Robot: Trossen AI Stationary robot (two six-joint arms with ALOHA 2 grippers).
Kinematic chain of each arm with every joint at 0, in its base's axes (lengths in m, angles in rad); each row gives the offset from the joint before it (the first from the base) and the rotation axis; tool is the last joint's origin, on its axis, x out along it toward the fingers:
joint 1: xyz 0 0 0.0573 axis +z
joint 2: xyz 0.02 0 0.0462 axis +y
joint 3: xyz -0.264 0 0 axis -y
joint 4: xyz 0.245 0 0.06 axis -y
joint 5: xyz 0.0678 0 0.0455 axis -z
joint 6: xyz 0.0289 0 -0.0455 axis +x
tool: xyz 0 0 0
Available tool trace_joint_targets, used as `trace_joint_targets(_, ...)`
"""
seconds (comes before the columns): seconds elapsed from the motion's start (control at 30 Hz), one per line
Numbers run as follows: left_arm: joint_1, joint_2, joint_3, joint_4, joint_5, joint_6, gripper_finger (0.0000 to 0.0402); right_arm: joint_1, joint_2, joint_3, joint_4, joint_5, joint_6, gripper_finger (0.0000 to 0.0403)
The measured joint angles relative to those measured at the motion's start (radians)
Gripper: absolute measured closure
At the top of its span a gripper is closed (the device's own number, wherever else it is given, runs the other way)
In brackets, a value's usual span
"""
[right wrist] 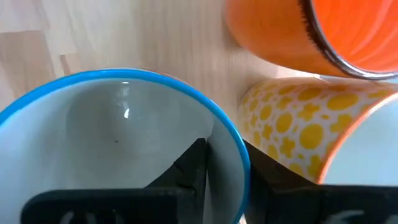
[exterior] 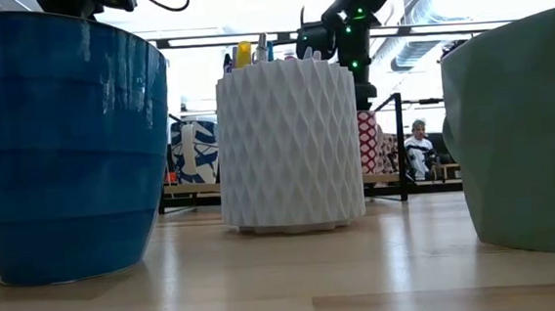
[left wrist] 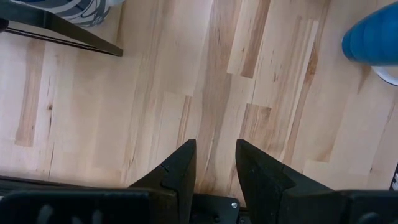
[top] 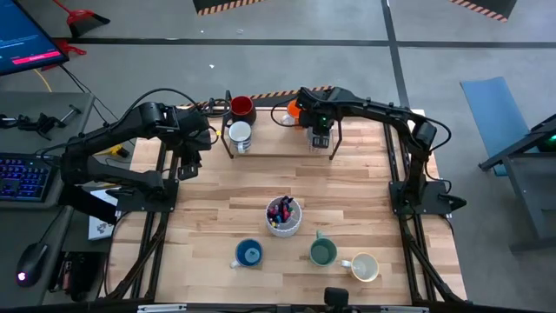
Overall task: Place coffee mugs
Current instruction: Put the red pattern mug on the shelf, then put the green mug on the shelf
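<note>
The left pincer [top: 186,165] hangs over bare wood near the table's [top: 217,196] far left side, its fingers [left wrist: 177,171] a narrow gap apart and holding nothing. Just to its right, on a low dark rack [top: 278,155] at the far edge, stand a white mug with blue pattern [top: 239,135] and a dark red mug [top: 241,107] behind it. Toward the near edge sit a blue mug [top: 249,254], a white ribbed cup of pens [top: 283,216], a green mug [top: 322,252] and a cream mug [top: 364,267], all well apart from both pincers. The right pincer [top: 320,137] is at the rack's right end, beside an orange mug [right wrist: 280,34]. In the right wrist view its fingers [right wrist: 189,168] straddle the wall of a white mug with a blue rim [right wrist: 118,130], one inside and one outside, slightly parted around it. A yellow-dotted mug [right wrist: 292,127] touches that mug's side.
</note>
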Motion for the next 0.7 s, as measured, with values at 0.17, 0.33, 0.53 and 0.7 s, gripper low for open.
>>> trace_joint_targets(0.17, 0.000, 0.000, 0.000, 0.000, 0.000, -0.006, 0.0298, 0.000, 0.000, 0.000, 0.000, 0.015, -0.003, 0.0336)
trace_joint_targets(0.33, 0.000, 0.000, 0.000, 0.000, 0.000, -0.006, 0.0298, 0.000, -0.009, 0.004, 0.002, 0.011, -0.004, 0.0334)
trace_joint_targets(0.53, 0.000, 0.000, 0.000, 0.001, 0.000, -0.006, 0.0298, 0.000, -0.024, 0.100, -0.038, -0.012, 0.012, 0.0334)
trace_joint_targets(0.7, 0.000, 0.000, 0.000, 0.001, 0.000, -0.007, 0.0298, 0.001, -0.024, 0.232, -0.156, -0.029, 0.052, 0.0334)
